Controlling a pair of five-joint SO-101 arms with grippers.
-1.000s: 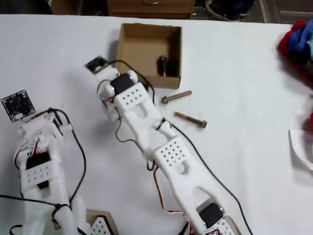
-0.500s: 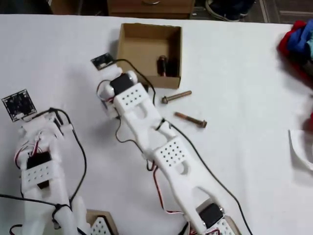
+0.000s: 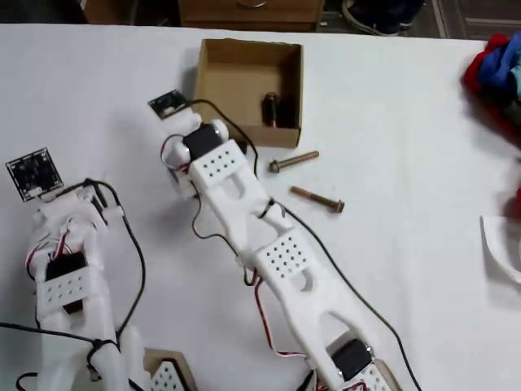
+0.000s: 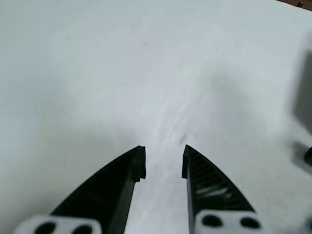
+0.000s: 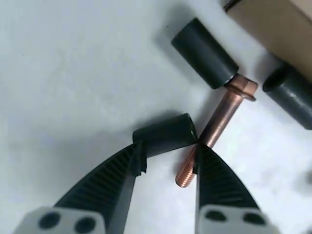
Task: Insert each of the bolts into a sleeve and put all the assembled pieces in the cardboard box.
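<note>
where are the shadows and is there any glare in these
High view: even light, soft shadows under the arms on the table. Left wrist view: faint shadow ahead of the left gripper. Right wrist view: sheen along the bolt, soft shadow beside each sleeve.

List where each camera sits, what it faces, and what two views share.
High view: fixed above the table, looking down on the cardboard box, two loose bolts, the left arm and the right arm.
Left wrist view: on the left arm, facing bare table past the open left gripper.
Right wrist view: on the right arm, facing sleeves and a bolt past the open right gripper.
Shared: high and right wrist views show the cardboard box.
</note>
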